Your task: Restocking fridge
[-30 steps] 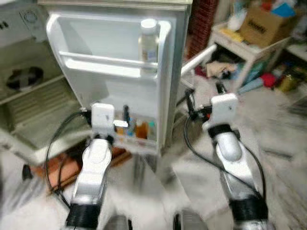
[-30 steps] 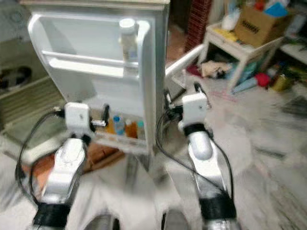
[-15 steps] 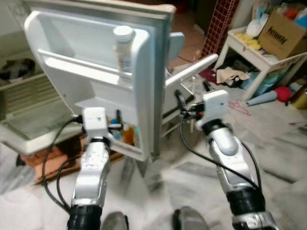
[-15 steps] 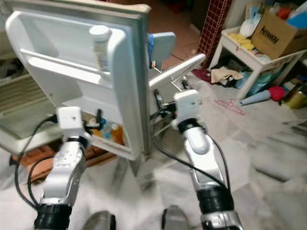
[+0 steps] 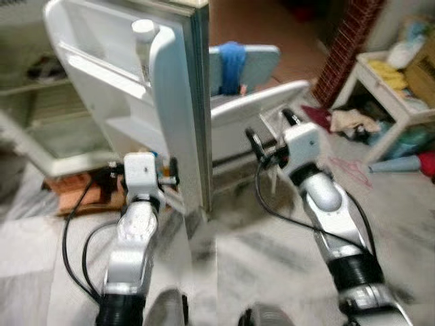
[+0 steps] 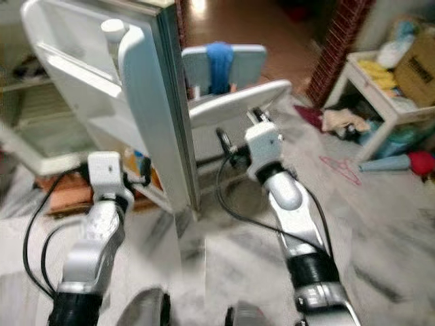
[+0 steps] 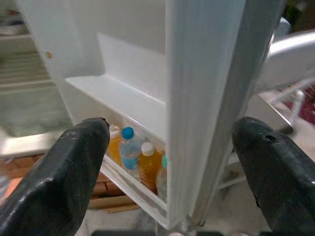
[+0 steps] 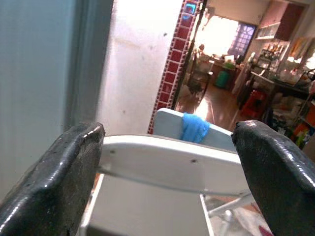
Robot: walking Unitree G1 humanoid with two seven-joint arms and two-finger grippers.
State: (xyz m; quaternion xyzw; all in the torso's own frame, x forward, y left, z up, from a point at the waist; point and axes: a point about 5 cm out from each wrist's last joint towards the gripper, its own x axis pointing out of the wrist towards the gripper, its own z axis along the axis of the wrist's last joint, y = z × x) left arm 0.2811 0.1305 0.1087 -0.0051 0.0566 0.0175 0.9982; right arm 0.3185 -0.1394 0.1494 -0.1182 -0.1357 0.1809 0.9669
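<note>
Standing at the edge of the open fridge door (image 5: pixel 178 102), we have both grippers spread wide and empty: the left gripper (image 7: pixel 167 162) straddles the door's edge near the bottles (image 7: pixel 140 160) in its lower shelf, and the right gripper (image 8: pixel 170 162) faces the white chair (image 5: pixel 255 109) behind the door. If we swing the door carelessly, the tall bottle (image 5: pixel 144 42) on the upper shelf may topple, or the door may strike the chair just beside it.
</note>
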